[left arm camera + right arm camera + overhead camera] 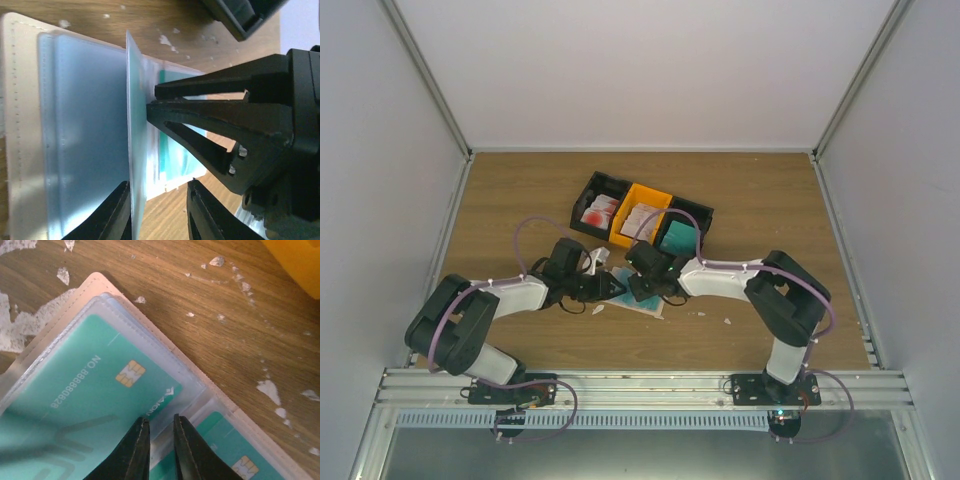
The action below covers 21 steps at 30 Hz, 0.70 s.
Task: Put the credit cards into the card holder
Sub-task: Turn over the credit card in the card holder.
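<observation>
right hand point(159, 429) nearly closed, tips on card holder point(89, 282); left hand point(157, 202) partly open around upright sleeve page point(136, 125), cards best slid in squarely.

The table point(240, 340) was matt brown wood grain, flecked with rough white scraps point(269, 390). The card holder point(95, 282) had a pale beige, leather-like matt border with stitching, and clear glossy plastic sleeves. The teal credit card point(100, 385) under one sleeve was smooth plastic with a shiny gold metal chip point(130, 373). The right hand point(161, 422) was matt black plastic, the orange bin point(300, 260) smooth plastic.
</observation>
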Available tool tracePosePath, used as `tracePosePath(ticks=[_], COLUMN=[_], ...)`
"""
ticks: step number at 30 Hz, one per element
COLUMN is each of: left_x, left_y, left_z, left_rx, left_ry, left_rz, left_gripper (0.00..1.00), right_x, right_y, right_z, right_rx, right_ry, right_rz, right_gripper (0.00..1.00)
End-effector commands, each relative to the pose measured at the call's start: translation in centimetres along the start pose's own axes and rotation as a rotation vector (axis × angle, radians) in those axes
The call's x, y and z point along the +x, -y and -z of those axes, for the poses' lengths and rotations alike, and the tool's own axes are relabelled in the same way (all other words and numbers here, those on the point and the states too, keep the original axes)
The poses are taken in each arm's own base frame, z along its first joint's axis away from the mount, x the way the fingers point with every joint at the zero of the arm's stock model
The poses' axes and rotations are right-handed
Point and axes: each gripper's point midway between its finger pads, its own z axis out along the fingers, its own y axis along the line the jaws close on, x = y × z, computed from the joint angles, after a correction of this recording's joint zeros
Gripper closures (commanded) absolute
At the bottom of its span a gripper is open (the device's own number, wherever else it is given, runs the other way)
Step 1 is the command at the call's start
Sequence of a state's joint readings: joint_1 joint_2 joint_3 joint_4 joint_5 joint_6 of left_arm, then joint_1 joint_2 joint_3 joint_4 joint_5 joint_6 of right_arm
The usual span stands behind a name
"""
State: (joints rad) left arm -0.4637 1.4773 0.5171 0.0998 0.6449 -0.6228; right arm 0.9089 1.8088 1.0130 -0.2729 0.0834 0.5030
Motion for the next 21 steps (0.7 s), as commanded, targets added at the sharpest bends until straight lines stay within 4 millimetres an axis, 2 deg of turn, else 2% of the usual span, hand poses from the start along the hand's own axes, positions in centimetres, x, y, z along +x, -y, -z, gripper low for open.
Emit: tracePosePath(ticks=[1, 5, 12, 16, 21], left_x=[0.1, 0.5, 1.2, 1.3, 0.0], left_y=[2.2, 3.1, 6.3, 6.6, 5.8], left_z=[0.0, -0.5, -1.8, -2.3, -1.9], left_rx=[0.126, 0.174, 0.252, 0.241, 0.156], left_ry=[-0.016, -0.043, -0.095, -0.094, -0.028], left_rz=[-0.069, -0.080, -0.150, -0.155, -0.146], left_gripper=[0.66, 0.61, 0.52, 0.45, 0.40], right_x=[0.0, -2.3, -3.5, -3.8, -4.5], right_y=[1.7, 3.3, 7.4, 9.0, 8.9], right_z=[1.9, 5.6, 10.5, 12.0, 13.0], right_rx=[0.078, 0.127, 0.199, 0.207, 0.164], right_ry=[0.030, 0.151, 0.295, 0.327, 0.336], right_rz=[-0.045, -0.128, -0.266, -0.291, -0.231], right_gripper=[0.81, 0.73, 0.67, 0.64, 0.61])
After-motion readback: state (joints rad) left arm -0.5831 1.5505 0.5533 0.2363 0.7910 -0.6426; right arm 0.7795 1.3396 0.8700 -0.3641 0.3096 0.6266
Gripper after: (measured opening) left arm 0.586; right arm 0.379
